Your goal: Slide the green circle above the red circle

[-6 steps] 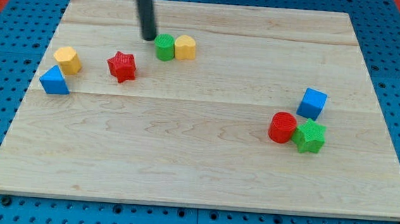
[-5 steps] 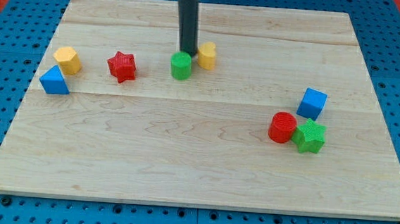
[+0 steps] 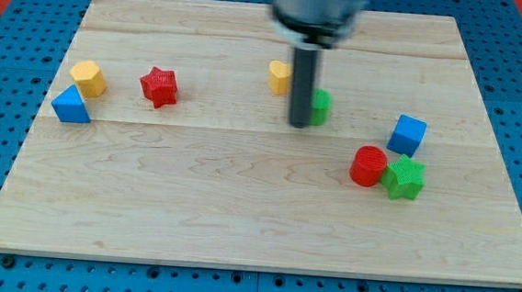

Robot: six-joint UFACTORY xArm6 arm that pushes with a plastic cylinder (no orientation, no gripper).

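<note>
The green circle (image 3: 320, 106) lies right of the board's middle, partly hidden behind my rod. My tip (image 3: 298, 123) touches its left side. The red circle (image 3: 368, 166) lies lower right of it, about a block's width away, touching a green star (image 3: 404, 178) on its right. A blue cube (image 3: 407, 135) sits just above the star.
A yellow block (image 3: 280, 76) lies upper left of my rod. A red star (image 3: 159, 86), another yellow block (image 3: 88, 78) and a blue triangle (image 3: 70, 105) sit at the view's left on the wooden board (image 3: 237, 218).
My rod has swept right and down, pushing the green circle from beside the yellow block toward the red circle. The yellow block shifted slightly right.
</note>
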